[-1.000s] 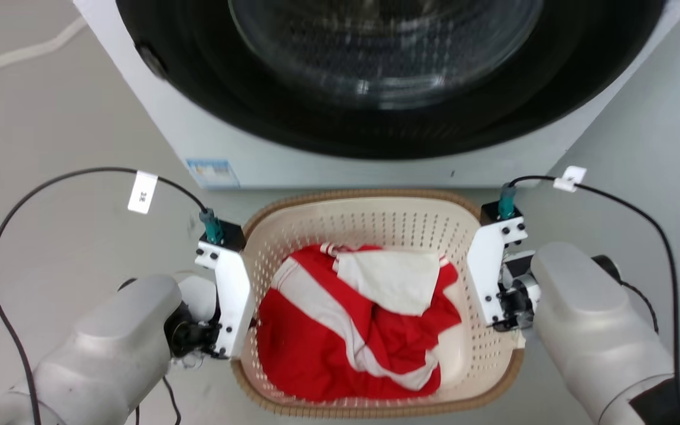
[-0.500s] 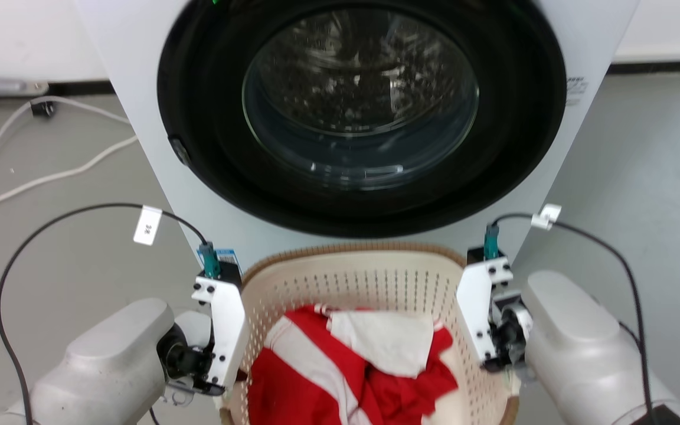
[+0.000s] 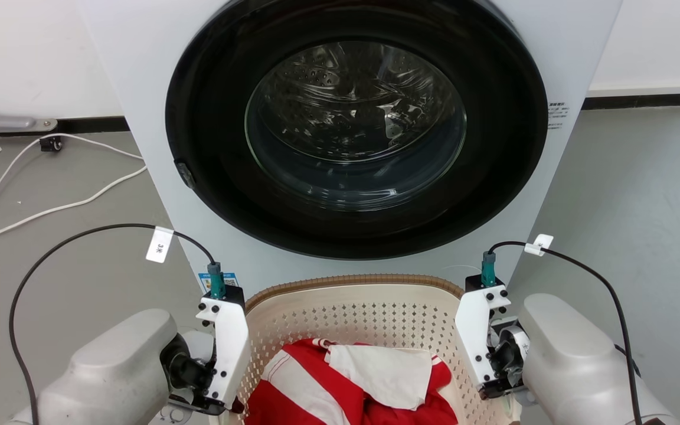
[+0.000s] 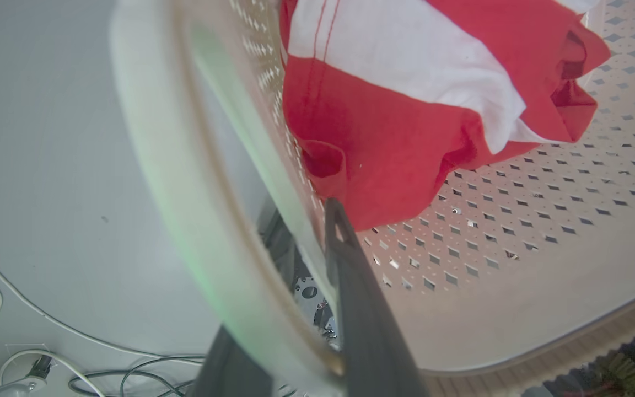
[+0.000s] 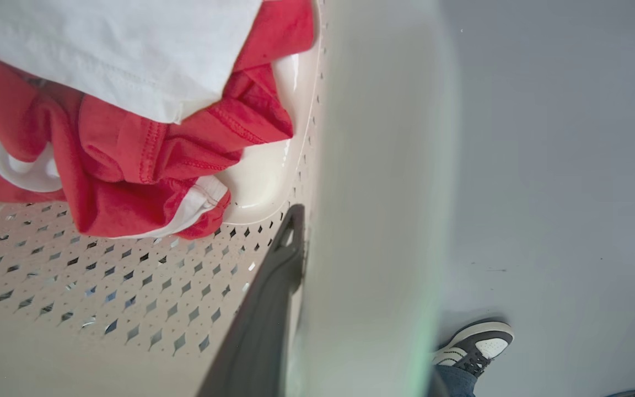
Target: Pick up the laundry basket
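**A:** Cream perforated plastic laundry basket (image 3: 363, 316), brown woven-look rim. Position?

**B:** Held between both arms, just in front of white front-loading washer (image 3: 355, 127) with round dark glass door. Red-and-white striped garment (image 3: 310, 389) and white cloth (image 3: 387, 375) inside.

**A:** Hands?

**B:** Left hand (image 4: 309, 242) clamped on left side rim, one dark finger inside the wall, one outside. Right hand (image 5: 323, 242) gripping right side likewise, outer finger mostly hidden. Grey floor (image 3: 641, 195) beneath; black-and-white shoe (image 5: 474, 344) on it.
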You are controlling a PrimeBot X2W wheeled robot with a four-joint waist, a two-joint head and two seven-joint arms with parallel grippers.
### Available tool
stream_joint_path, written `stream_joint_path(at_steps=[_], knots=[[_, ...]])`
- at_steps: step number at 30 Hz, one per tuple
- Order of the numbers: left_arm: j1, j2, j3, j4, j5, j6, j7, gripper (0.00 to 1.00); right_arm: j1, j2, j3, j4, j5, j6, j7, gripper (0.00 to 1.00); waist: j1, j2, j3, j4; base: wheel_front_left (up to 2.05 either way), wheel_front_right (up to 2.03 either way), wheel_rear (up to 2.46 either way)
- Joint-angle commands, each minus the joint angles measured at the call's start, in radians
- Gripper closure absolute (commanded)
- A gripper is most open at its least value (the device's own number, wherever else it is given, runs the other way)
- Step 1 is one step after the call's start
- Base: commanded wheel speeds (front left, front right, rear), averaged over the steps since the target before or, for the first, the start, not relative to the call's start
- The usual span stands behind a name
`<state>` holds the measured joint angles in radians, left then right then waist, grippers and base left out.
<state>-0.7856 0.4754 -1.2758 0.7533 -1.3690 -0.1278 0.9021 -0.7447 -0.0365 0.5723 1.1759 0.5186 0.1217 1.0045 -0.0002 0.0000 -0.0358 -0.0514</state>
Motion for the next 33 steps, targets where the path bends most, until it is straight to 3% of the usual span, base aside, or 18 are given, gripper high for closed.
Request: stream_joint_path(at_steps=[1, 11, 33], knots=[[-0.003, 0.029, -0.008, 0.011, 0.025, -0.004, 0.022, 1.0, -0.001, -0.025, 0.015, 0.006, -0.017, 0.016, -0.002, 1.0, 0.0002, 0.0, 0.0, 0.003, 0.0, 0.0, 0.0], [-0.022, -0.003, -0.008, 0.028, 0.017, -0.004, 0.038, 1.0, -0.006, -0.023, 0.032, 0.003, 0.004, 0.016, -0.008, 1.0, 0.0002, 0.0, -0.008, 0.016, 0.0, 0.0, 0.0], [-0.03, -0.016, -0.008, 0.036, 0.017, -0.004, 0.057, 1.0, -0.011, -0.021, 0.056, 0.025, 0.03, 0.016, -0.033, 1.0, 0.0002, 0.0, -0.004, 0.014, 0.0, 0.0, 0.0]])
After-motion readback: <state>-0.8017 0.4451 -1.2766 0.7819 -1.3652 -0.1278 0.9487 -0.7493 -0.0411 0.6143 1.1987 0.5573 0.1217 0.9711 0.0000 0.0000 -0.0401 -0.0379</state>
